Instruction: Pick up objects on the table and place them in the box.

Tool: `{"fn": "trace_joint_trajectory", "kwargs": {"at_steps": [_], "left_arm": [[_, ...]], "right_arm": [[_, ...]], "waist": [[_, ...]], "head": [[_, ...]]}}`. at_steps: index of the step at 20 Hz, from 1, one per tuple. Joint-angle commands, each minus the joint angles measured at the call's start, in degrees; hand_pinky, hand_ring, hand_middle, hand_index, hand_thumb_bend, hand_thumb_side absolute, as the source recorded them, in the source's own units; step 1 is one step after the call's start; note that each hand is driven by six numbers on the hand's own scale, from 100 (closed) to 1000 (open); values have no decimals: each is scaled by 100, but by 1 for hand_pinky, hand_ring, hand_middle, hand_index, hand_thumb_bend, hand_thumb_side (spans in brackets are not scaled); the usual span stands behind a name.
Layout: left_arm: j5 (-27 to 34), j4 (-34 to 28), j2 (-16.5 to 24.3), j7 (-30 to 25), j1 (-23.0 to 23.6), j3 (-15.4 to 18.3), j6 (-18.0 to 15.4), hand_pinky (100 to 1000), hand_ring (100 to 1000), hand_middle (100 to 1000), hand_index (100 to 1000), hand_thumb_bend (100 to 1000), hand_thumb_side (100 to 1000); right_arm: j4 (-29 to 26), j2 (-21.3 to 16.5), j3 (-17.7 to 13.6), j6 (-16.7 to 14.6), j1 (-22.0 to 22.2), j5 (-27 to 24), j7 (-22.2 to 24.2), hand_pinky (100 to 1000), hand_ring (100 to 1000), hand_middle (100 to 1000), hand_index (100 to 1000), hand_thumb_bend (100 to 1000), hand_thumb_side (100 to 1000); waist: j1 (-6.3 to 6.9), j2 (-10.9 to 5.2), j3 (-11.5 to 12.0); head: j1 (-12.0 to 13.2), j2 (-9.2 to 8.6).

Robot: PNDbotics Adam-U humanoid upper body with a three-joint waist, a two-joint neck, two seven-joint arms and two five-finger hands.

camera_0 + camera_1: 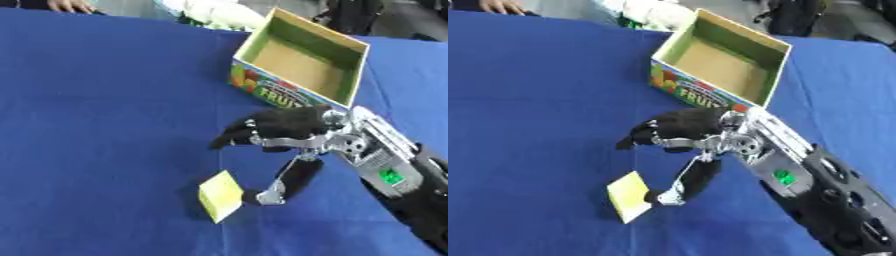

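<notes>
Your right hand (289,131) reaches in from the four o'clock corner and hangs over the blue tablecloth (105,100) just below the box, fingers spread and lightly curved toward nine o'clock, the thumb (293,180) pointing down toward seven o'clock; it holds nothing. The thumb tip sits just beside the yellow block (220,195), which lies on the cloth at about six o'clock, and you cannot tell whether they touch. The box (350,75), an open cardboard carton with fruit print on its near wall, stands at one o'clock; its green-walled inside shows only a bare brown floor.
</notes>
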Motion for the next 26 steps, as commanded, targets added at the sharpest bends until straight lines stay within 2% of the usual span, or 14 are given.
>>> {"fn": "trace_joint_trajectory", "kwargs": {"at_steps": [1,5,11,20,26], "left_arm": [[0,-106,118,0,-38,19,1,822,704,928,730,244,815],[11,-106,115,-12,-39,13,1,823,705,928,730,240,814],[24,-106,112,-38,-57,-1,-1,824,706,929,730,237,815],[33,-106,95,-64,-71,-18,2,825,708,931,730,240,818],[32,-106,91,-117,-82,-34,12,826,709,933,730,242,822]], "right_arm": [[33,-32,-10,-66,-98,95,48,912,931,856,995,372,537],[131,-7,19,-176,-103,173,163,913,932,858,994,407,543],[465,141,53,-236,-73,359,208,910,931,855,987,361,518],[801,360,39,-213,37,634,-63,905,927,848,982,321,526],[930,576,19,-225,227,793,-85,901,926,842,980,335,474]], "waist": [[40,-94,13],[31,-85,36],[23,-70,49],[15,-48,69],[-16,-13,75]], "head": [[-12,21],[-5,38],[-14,43],[-38,74],[-22,77]]}}
